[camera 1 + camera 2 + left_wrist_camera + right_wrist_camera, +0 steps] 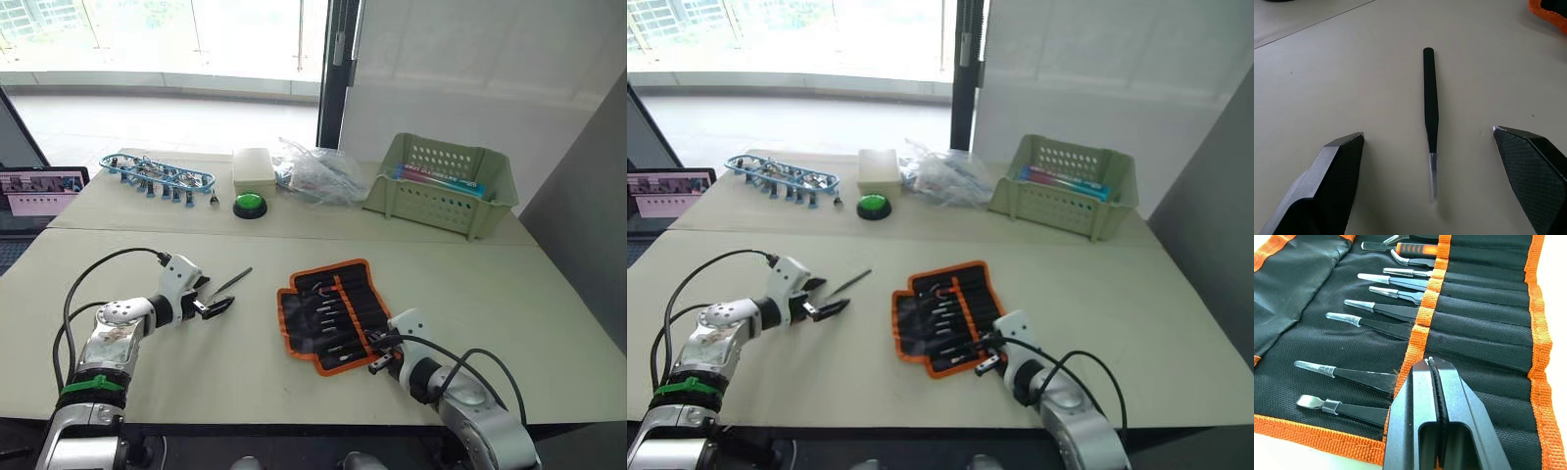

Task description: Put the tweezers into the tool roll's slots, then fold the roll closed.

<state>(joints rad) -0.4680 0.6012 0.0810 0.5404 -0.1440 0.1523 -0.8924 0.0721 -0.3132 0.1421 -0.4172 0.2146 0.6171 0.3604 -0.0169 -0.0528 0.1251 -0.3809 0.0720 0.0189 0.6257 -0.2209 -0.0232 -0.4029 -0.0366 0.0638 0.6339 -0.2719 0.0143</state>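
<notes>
The tool roll point(331, 311) lies unfolded on the near table, black with orange edging. Several tweezers point(1382, 329) sit in its slots along the orange strip point(1422, 318), tips pointing out. One loose black tweezer point(230, 283) lies on the table left of the roll. My left gripper point(214, 306) is open just short of it, and in the left wrist view the tweezer point(1430, 107) lies between the spread fingers point(1337, 166). My right gripper point(380, 360) is shut over the roll's near right part, its fingertips point(1422, 374) resting by the orange strip.
A green plastic basket point(441, 181) stands at the back right. On the far table are a blue rack of clips point(157, 174), a white box point(254, 168), a green button point(250, 205) and a crumpled plastic bag point(318, 174). A laptop point(34, 191) is at the left edge.
</notes>
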